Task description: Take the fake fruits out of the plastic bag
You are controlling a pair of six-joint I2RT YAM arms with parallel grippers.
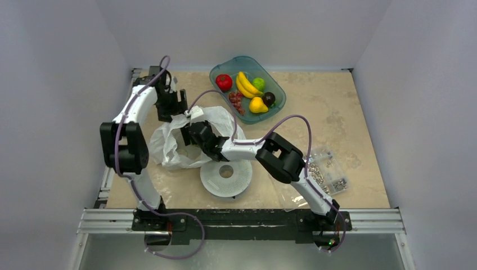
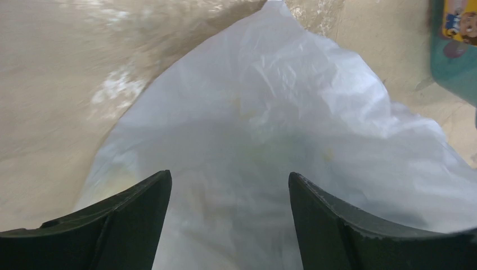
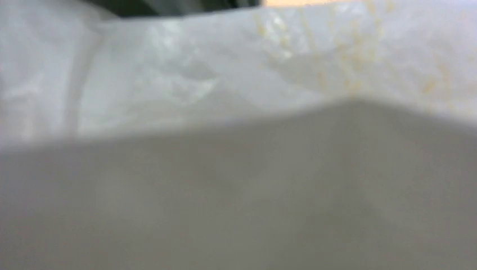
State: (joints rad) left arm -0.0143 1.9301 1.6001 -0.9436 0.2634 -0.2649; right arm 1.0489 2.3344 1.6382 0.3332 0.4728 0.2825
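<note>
The white plastic bag (image 1: 169,147) lies crumpled at the table's centre-left. It fills much of the left wrist view (image 2: 264,129) and the right wrist view (image 3: 225,84). The red apple (image 1: 224,82), green apple (image 1: 258,84), yellow fruit (image 1: 257,104) and grape cluster (image 1: 237,100) lie in a teal tray (image 1: 277,85) at the back. My left gripper (image 1: 179,107) is open just over the bag's far edge, its jaws (image 2: 229,177) wide apart with bag film under them. My right gripper (image 1: 190,135) reaches into the bag's mouth. Its fingers are hidden by film.
A yellow banana bunch (image 1: 246,84) and a dark plum (image 1: 269,98) also lie in the tray, whose corner shows in the left wrist view (image 2: 455,67). A white round disc (image 1: 226,178) sits under the right arm. A clear bag of screws (image 1: 327,170) lies at the right.
</note>
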